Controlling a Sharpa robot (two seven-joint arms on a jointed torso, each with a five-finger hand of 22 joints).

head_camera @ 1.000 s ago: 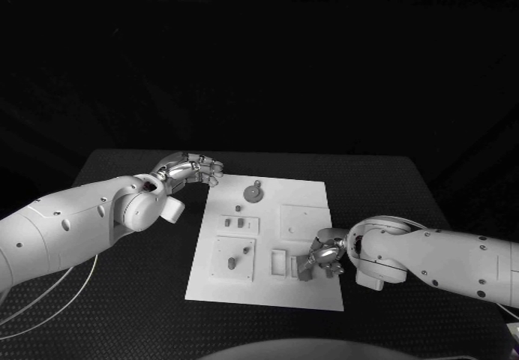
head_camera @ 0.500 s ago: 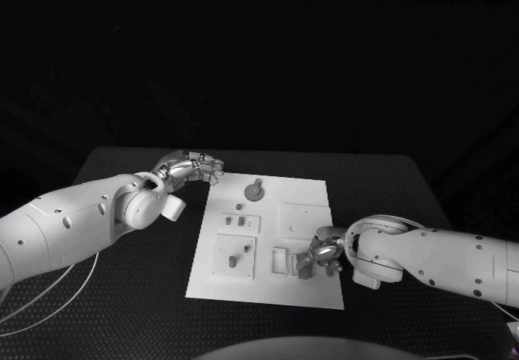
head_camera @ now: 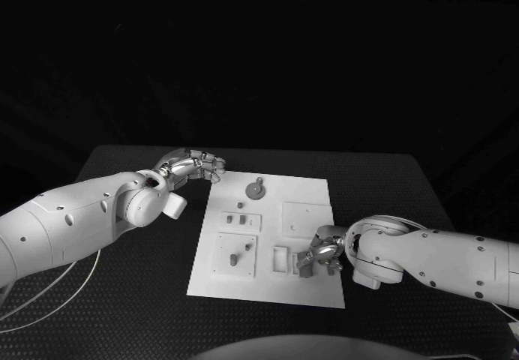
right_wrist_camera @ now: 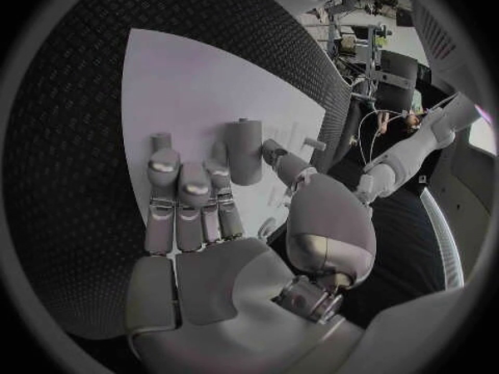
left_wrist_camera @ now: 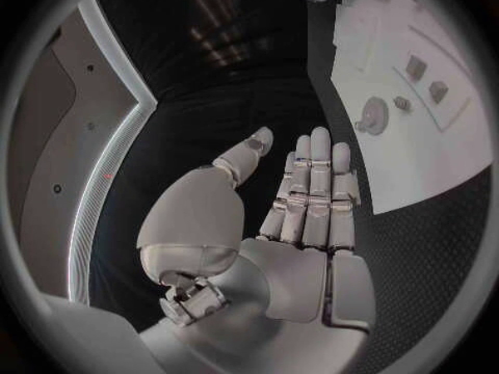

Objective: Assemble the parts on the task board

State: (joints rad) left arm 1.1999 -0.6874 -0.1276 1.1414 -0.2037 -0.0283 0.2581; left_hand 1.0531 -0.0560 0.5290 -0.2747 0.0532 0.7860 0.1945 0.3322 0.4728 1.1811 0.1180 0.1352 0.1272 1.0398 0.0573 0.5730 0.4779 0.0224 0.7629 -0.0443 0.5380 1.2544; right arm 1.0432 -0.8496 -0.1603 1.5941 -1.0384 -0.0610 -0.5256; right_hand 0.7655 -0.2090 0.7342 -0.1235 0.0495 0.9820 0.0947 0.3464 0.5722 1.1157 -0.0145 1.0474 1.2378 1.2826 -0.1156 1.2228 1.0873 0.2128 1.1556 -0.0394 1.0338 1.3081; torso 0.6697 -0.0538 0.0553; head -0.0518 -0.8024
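Right hand (head_camera: 321, 255): your working hand, low over the near right part of the task board (head_camera: 308, 195). In the right wrist view (right_wrist_camera: 208, 224) its fingers (right_wrist_camera: 179, 193) are curled, side by side, the thumb set against a short grey cylinder part (right_wrist_camera: 245, 150) held between it and the index finger.

Change over the last second: this hand has stayed put beside the slotted white fixture (head_camera: 280, 261). You may read that as a pause, not a finished insertion.

Left hand (head_camera: 195, 166): holds nothing, fingers straight and together, hovering off the board's far left corner; it has barely moved.

Further out: round disc part (head_camera: 253, 192) at the far end, two small pegs (head_camera: 239, 220) mid-board, all unseated work remaining.
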